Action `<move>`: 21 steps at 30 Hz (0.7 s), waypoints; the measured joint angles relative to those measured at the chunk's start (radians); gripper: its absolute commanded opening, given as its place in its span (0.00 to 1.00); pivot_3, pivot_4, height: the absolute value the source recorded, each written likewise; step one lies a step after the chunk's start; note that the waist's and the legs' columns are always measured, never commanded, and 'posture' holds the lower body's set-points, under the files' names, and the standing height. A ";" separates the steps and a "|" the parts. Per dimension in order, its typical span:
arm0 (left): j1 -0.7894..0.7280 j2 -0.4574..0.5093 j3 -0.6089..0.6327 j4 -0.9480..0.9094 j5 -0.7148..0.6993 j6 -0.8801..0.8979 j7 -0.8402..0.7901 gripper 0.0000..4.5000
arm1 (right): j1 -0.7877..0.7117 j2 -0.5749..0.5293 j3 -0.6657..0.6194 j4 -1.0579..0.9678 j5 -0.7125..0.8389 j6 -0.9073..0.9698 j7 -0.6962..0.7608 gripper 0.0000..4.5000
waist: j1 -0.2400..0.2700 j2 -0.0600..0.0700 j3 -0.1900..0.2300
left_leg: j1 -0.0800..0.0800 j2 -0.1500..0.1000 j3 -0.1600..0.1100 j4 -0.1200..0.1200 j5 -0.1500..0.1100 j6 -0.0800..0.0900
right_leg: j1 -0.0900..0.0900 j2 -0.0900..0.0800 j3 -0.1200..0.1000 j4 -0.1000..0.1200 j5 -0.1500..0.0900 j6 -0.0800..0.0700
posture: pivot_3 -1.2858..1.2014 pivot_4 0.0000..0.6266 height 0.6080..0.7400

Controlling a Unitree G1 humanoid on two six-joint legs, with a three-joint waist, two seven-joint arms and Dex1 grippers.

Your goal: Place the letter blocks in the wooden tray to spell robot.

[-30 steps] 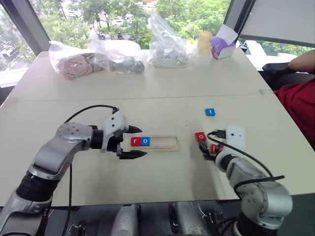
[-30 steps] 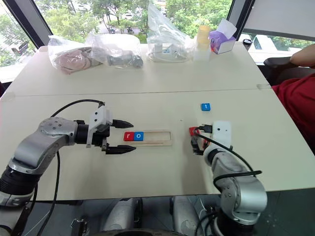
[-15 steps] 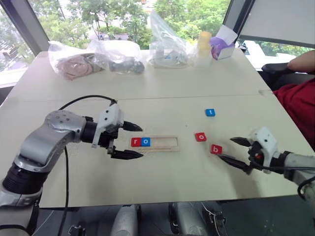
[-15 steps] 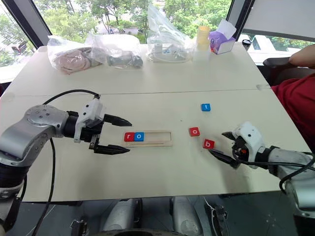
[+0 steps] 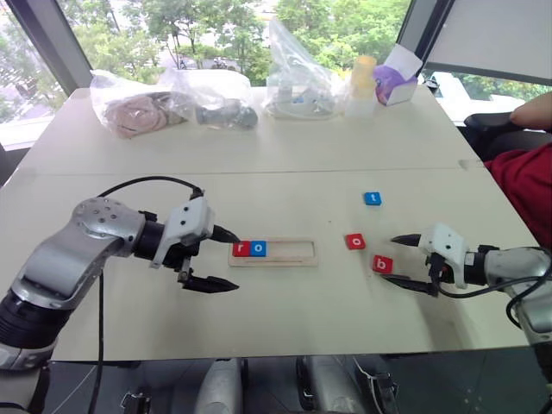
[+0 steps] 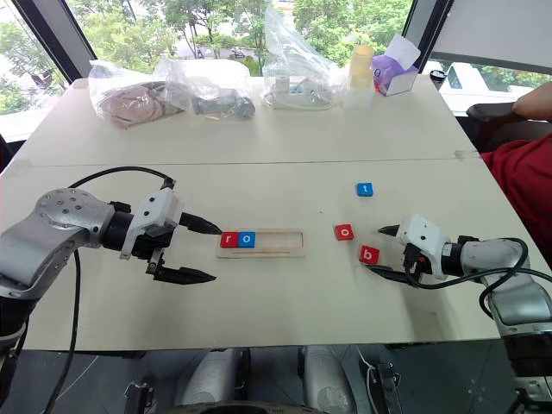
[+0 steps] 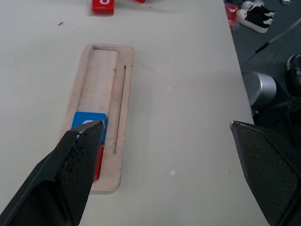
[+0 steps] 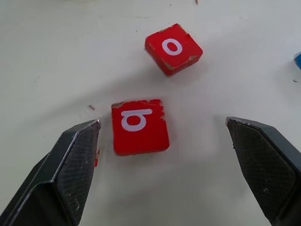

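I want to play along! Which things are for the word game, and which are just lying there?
For the game:
- long light-wood tray
- red r tile
- blue o tile
- red o tile
- red b tile
- blue t tile

Just lying there:
- clear plastic bags
- pale yellow bottle
- purple tissue box

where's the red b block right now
The red square b block lies on the table's right side, just ahead of the open right gripper, beside the red o block.

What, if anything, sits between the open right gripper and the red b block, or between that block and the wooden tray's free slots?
Nothing blocks the right gripper: the red square b block lies on bare table just before its open fingers. Toward the long light-wood tray, the red o block sits near the path, slightly to the far side.
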 measured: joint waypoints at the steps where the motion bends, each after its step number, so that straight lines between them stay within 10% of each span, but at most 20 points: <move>1: 0.000 0.000 0.002 0.001 0.000 0.000 0.002 1.00 | -0.003 0.003 0.007 0.019 -0.001 -0.010 0.003 0.99 | 0.002 0.000 0.000 | 0.000 0.000 0.000 0.000 0.000 0.000 | 0.000 0.000 0.000 0.000 0.000 0.000 | 0.52 0.24 1.00; 6: 0.000 0.000 0.005 0.009 0.002 0.001 0.019 1.00 | -0.035 0.025 0.029 0.085 -0.009 -0.071 0.015 0.94 | 0.009 0.000 0.000 | 0.002 0.000 0.000 0.000 0.000 0.000 | 0.001 0.001 0.000 0.001 0.000 0.000 | 0.52 0.24 1.00; 13: 0.013 0.002 0.008 0.032 0.007 -0.003 0.023 1.00 | -0.030 0.041 0.053 0.078 -0.006 -0.094 0.035 0.26 | 0.009 0.000 0.000 | 0.005 0.001 0.001 0.001 0.000 0.000 | 0.004 0.001 0.000 0.001 0.000 -0.002 | 0.52 0.24 1.00; 21: 0.074 0.014 0.020 0.136 0.050 -0.050 0.045 1.00 | -0.107 0.069 0.094 -0.024 0.022 0.116 0.009 0.26 | -0.001 0.000 0.000 | 0.010 0.002 0.000 0.000 0.000 0.000 | 0.006 0.001 0.002 0.004 0.000 -0.004 | 0.52 0.24 1.00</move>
